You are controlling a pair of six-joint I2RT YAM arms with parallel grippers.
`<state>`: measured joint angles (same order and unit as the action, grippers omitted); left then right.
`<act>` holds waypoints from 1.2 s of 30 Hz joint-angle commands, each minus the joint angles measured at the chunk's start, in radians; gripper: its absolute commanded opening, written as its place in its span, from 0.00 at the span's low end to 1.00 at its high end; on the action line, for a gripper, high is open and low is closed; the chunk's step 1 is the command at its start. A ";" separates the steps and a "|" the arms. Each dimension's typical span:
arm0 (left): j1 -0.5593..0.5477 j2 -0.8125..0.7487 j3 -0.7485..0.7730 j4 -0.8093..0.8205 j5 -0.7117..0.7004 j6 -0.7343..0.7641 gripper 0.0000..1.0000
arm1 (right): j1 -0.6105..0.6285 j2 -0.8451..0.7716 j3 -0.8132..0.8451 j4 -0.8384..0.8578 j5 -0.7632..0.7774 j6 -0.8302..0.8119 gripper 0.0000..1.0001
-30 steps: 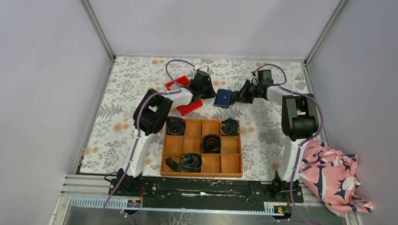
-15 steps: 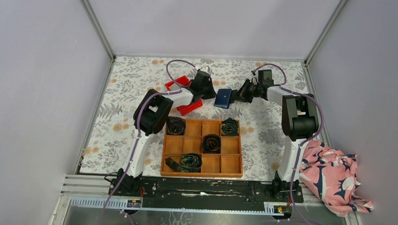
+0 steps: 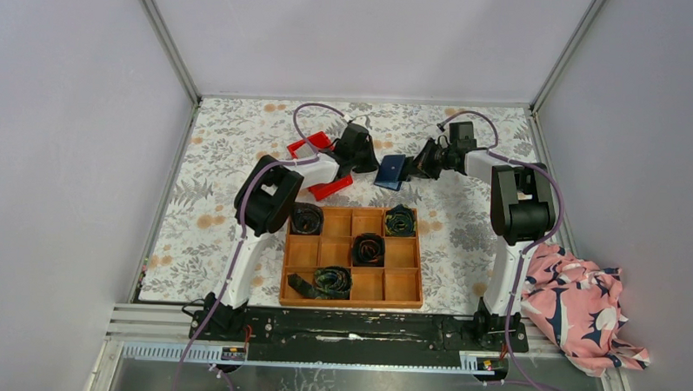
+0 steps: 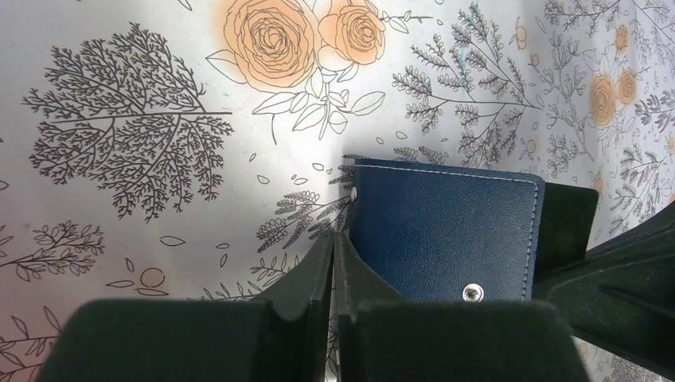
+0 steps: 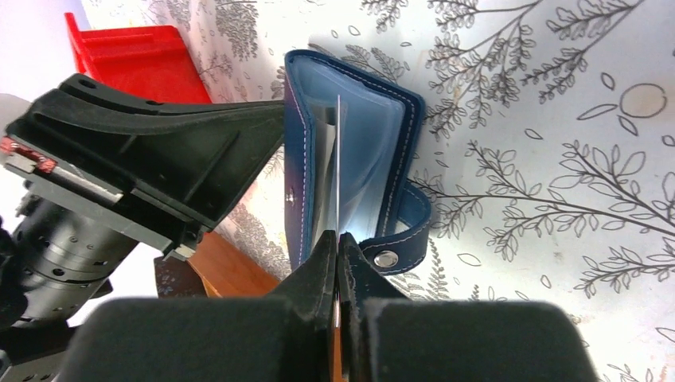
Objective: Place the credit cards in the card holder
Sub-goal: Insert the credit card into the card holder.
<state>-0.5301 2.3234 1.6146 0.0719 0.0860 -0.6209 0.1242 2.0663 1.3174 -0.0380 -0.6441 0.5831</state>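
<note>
Tray: wooden grid tray (image 3: pixel 351 303) lies nearest my bases, with dark fabric rolls (image 3: pixel 368 248) in some of its compartments.
Right fingers: my right gripper (image 5: pixel 337 239) is pressed together on a thin pale credit card (image 5: pixel 338 167). I see the card edge-on as a bare line, so I cannot make out its face.
Left fingers: my left gripper (image 4: pixel 333 243) is closed to a hairline slit. I cannot tell whether anything sits in that slit.
Card holder: the navy card holder (image 5: pixel 374 151) stands tilted on edge between my two grippers, beyond the tray. Its open side faces my right wrist.
Card against holder: the card's far end reaches into the open fold, among pale blue pockets. How deep it goes is hidden.
Snap tab: the snap tab (image 5: pixel 406 227) curls out just beside my right fingertips.
Outer cover: it faces my left wrist, and one of my left fingers hides its lower corner. Whether fingertip and cover touch I cannot tell.
Red bin: the red bin (image 5: pixel 135 56) lies behind my left gripper, partly hidden by it.
</note>
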 commanded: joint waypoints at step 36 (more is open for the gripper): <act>-0.017 0.024 -0.052 -0.045 0.010 0.024 0.08 | -0.001 -0.064 -0.149 0.126 0.138 0.122 0.00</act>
<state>-0.5312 2.3234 1.6081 0.0795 0.0868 -0.6113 0.1234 2.0476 1.2060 0.0544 -0.6006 0.6632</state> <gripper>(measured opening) 0.079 0.017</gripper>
